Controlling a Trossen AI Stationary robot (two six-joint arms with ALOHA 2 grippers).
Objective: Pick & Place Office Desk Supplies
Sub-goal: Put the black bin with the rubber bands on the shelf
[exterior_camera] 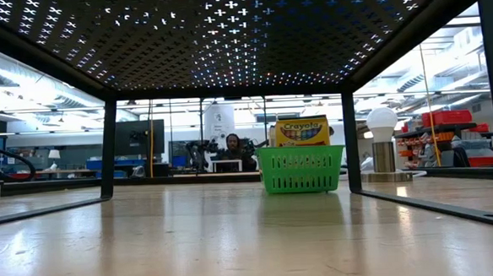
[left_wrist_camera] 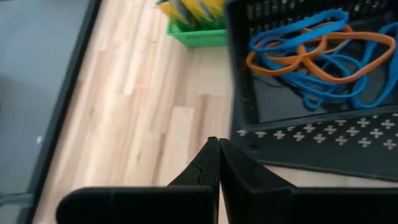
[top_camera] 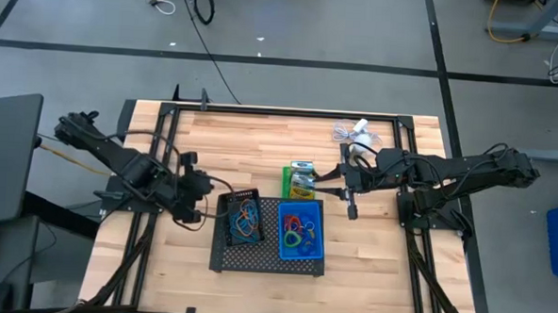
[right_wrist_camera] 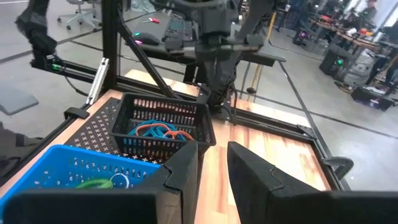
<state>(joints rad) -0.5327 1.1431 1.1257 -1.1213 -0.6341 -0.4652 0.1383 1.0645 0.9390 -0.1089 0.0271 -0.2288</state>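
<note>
Left gripper [left_wrist_camera: 217, 146] jaws shut, empty.

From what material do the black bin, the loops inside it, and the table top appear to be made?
The black bin looks like matte moulded plastic: its walls are pierced by rows of even slots. The blue and orange loops look like rubber, since they lie limp, flat and curled. The table top appears to be light wood in joined strips, with a slight sheen; whether it is solid wood or only a veneer cannot be told.
</note>
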